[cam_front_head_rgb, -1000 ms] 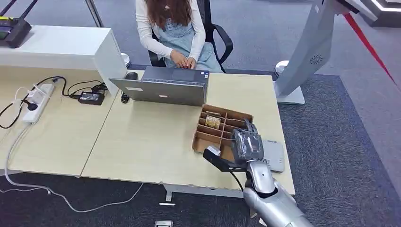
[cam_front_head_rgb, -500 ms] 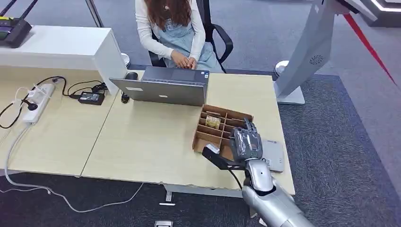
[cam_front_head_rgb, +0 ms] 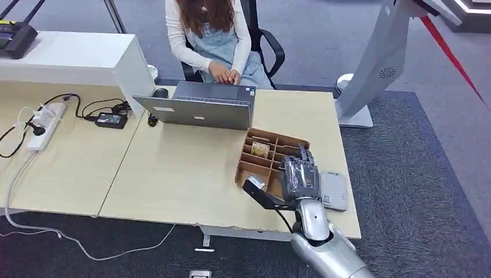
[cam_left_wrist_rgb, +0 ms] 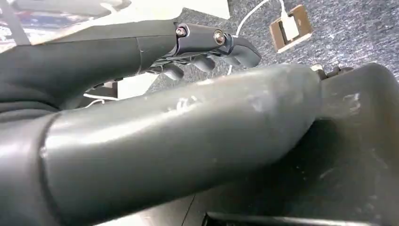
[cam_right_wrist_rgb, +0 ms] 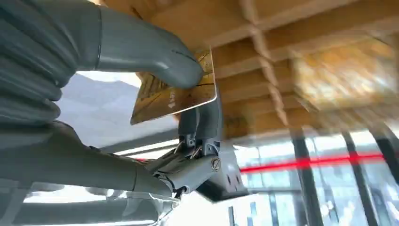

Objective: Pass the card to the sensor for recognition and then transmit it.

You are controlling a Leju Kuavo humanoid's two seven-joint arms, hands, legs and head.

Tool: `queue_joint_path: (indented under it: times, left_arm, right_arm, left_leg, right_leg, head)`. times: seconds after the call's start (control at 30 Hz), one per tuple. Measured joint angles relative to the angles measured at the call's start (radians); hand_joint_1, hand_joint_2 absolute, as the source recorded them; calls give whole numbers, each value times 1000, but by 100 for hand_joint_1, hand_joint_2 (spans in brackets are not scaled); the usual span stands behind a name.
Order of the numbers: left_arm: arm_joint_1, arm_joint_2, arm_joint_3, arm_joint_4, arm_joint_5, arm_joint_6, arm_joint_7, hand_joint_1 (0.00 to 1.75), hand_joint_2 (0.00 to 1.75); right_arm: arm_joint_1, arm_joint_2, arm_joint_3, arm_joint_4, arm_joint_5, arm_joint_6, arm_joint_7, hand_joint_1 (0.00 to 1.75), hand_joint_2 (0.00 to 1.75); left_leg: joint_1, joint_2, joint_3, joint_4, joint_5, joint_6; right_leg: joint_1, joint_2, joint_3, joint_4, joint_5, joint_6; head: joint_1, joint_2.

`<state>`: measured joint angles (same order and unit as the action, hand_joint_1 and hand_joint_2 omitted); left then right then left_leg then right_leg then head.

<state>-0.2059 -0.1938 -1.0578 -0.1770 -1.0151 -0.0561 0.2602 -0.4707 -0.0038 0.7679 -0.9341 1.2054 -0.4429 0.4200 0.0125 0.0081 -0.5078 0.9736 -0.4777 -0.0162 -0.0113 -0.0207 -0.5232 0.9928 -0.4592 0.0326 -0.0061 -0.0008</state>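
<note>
Desk (cam_front_head_rgb: pixel 191 174) w/ laptop (cam_front_head_rgb: pixel 200 110) at far edge, person (cam_front_head_rgb: pixel 211 35) seated behind it. Cardboard divider box (cam_front_head_rgb: pixel 257 159) near desk's right end, grey sensor (cam_front_head_rgb: pixel 334 191) just beside it. Right robot hand (cam_front_head_rgb: pixel 300 176) over box/sensor, pinching gold card (cam_right_wrist_rgb: pixel 174 94) btwn thumb & fingers. Left robot hand (cam_left_wrist_rgb: pixel 207 52): fingers open, can't tell if holding anything.

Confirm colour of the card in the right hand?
Gold, with a faint line pattern; the card shows best in the right wrist view, pinched by the right hand.
</note>
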Motion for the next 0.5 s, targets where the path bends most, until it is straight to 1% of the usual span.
queue_joint_path:
  times: [0.13,0.17,0.33,0.5]
  left_arm:
    - [1,0,0,0,11,3,0,0,0]
    - [1,0,0,0,12,3,0,0,0]
    - [1,0,1,0,21,5,-4,0,0]
    - [1,0,2,0,25,5,-4,0,0]
  right_arm:
    - [6,7,0,-195,35,-76,-35,175,175]
    - [7,7,0,-248,47,-89,-41,171,175]
    - [26,3,-5,-479,89,-103,-48,171,175]
    - [45,-2,-8,-612,100,-104,-49,171,175]
  left_leg:
    - [0,0,0,0,0,0]
    - [0,0,0,0,0,0]
    - [0,0,0,0,0,0]
    - [0,0,0,0,0,0]
  right_leg:
    - [0,-1,0,0,0,0]
    - [0,-1,0,0,0,0]
    - [0,0,0,0,0,0]
    - [0,0,0,0,0,0]
  head:
    - [0,0]
    - [0,0]
    - [0,0]
    - [0,0]
